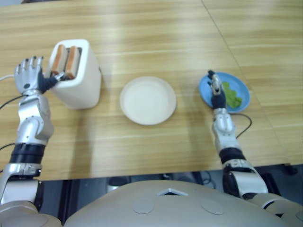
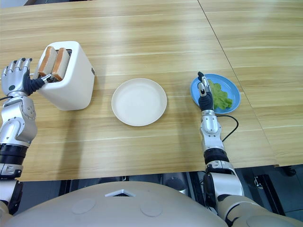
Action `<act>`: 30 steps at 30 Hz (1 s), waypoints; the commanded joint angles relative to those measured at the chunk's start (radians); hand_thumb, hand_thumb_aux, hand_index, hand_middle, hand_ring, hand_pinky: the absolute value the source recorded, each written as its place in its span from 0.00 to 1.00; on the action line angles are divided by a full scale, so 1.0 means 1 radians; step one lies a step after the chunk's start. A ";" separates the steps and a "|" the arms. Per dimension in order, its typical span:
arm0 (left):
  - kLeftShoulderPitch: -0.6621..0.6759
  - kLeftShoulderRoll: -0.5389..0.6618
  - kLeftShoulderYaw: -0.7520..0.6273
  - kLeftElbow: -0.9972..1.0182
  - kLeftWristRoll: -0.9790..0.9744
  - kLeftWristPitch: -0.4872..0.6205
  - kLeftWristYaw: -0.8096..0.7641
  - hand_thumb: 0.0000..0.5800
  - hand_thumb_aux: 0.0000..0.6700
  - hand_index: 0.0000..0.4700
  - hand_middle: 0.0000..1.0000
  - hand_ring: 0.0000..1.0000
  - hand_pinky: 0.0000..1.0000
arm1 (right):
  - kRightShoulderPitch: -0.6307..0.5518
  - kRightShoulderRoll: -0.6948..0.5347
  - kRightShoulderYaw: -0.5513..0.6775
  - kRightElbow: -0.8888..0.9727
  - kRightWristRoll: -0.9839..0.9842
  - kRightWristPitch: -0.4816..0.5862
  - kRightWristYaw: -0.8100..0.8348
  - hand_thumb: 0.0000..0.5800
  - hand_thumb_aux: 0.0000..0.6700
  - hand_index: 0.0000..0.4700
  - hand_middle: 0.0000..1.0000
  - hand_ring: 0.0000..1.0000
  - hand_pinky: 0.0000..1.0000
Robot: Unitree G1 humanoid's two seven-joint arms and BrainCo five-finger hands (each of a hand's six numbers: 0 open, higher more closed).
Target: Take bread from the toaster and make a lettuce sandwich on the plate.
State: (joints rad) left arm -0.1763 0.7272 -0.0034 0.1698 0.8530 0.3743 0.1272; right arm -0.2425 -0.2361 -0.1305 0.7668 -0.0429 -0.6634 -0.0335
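**L eye view.** Toaster (image 1: 78, 82) stands at the L side of the table (image 1: 165, 38). Two bread slices (image 1: 65, 60) sit upright in its slots; none is out. L hand (image 1: 28, 73) is just beside the toaster's L face, fingers spread and upright, thumb pointing toward the nearer slice. It holds nothing. White plate (image 1: 147, 100) is at centre and bare: no bread, no lettuce on it. Blue dish (image 1: 240, 84) is to the R, well apart from the toaster, w/ lettuce (image 1: 232, 97) lying in it. R hand (image 1: 216, 89) is over the dish's near-L rim, seen edge-on, fingers straight and pressed together. Nothing pinched as far as visible.

**R eye view.** Same layout confirmed.
- L hand: thumb tip is at the toaster's top edge next to the nearer slice. Cannot tell whether it touches the bread. Other fingers are fanned, clear of the slots.
- R hand: lettuce lies just beside it on the R, not lifted.
- White plate sits between toaster and blue dish, apart from both.

**Progress (judgement).** Nil completed. Both hands are at their pick-up points, but no item is grasped.

**Outstanding.**
- Pull 1st slice and set it on the white plate.
- Add lettuce.
- Pull 2nd slice and cap the sandwich.
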 commanded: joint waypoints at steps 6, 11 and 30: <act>0.008 -0.010 0.022 -0.038 -0.039 -0.031 0.056 1.00 1.00 0.98 0.00 0.00 0.00 | 0.020 0.001 -0.002 -0.022 0.001 0.018 -0.002 0.00 0.00 0.00 0.00 0.00 0.00; 0.020 -0.006 0.027 -0.137 -0.019 -0.089 0.145 1.00 1.00 0.98 0.00 0.00 0.00 | 0.023 0.003 -0.001 -0.024 0.000 0.019 -0.002 0.00 0.00 0.00 0.00 0.00 0.00; 0.049 -0.141 0.267 -0.523 -0.285 -0.348 0.274 1.00 1.00 0.98 1.00 1.00 1.00 | 0.026 0.011 0.008 -0.025 -0.008 0.033 -0.008 0.00 0.00 0.00 0.00 0.00 0.00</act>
State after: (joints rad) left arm -0.1147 0.6091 0.2662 -0.3351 0.6531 0.0728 0.4392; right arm -0.2185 -0.2325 -0.1272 0.7393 -0.0464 -0.6463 -0.0409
